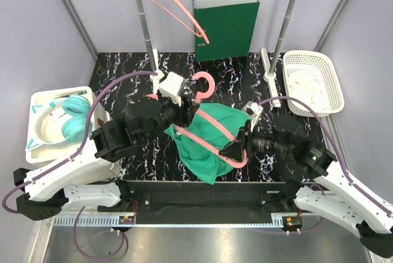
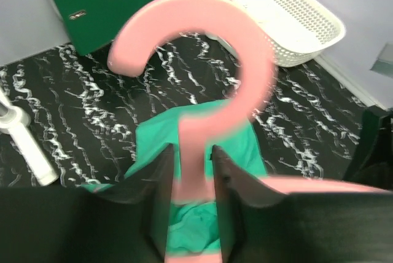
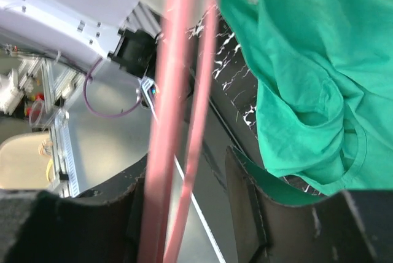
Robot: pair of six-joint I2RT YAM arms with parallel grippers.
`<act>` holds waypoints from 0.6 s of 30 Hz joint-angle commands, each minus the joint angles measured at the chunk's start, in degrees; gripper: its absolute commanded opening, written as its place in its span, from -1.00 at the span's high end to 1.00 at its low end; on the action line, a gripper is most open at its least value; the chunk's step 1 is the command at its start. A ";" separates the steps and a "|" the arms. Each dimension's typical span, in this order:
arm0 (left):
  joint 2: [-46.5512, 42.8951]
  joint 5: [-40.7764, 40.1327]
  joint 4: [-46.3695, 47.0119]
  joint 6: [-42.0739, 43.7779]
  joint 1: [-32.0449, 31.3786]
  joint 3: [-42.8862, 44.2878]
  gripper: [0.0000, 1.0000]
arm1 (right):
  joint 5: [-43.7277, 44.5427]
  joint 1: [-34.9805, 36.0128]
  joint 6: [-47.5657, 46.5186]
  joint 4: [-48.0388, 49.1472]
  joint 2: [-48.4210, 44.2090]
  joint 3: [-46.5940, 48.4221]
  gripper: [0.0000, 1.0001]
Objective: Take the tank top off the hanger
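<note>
A pink hanger [image 1: 211, 88] lies tilted over the black marbled table with a green tank top [image 1: 209, 143] lying on the table beneath it and bunched toward the front. My left gripper [image 1: 184, 114] is open around the hanger's neck just below the hook [image 2: 190, 10]; the tank top [image 2: 236, 137] shows beneath the jaws. My right gripper [image 1: 236, 148] is at the hanger's right end. In the right wrist view its jaws [image 3: 187, 164] are open around the hanger's two pink bars [image 3: 175, 91], which rest against the left finger. The tank top [image 3: 295, 60] lies to the right.
A clothes rail at the back carries a second pink hanger [image 1: 175, 8]. A green folder [image 1: 226, 28] leans on the back wall. A white basket [image 1: 312, 82] stands at the right. A white tray with teal headphones [image 1: 64, 121] sits at the left.
</note>
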 commanded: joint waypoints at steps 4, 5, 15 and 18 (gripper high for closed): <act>-5.29 2.07 1.44 0.94 -0.45 0.36 -0.54 | 6.69 -0.53 6.42 3.83 -9.56 -6.68 1.00; -5.91 1.81 0.74 0.77 -0.45 0.01 -0.55 | 6.69 -0.62 6.60 3.83 -10.54 -7.04 1.00; -6.19 2.59 -1.39 -6.96 -0.02 -9.48 -0.39 | 10.64 -0.53 5.99 3.47 -19.68 -9.33 1.00; -2.68 4.96 0.72 -7.75 1.65 -10.45 -0.40 | 11.35 -0.53 5.29 3.47 -21.53 -8.27 1.00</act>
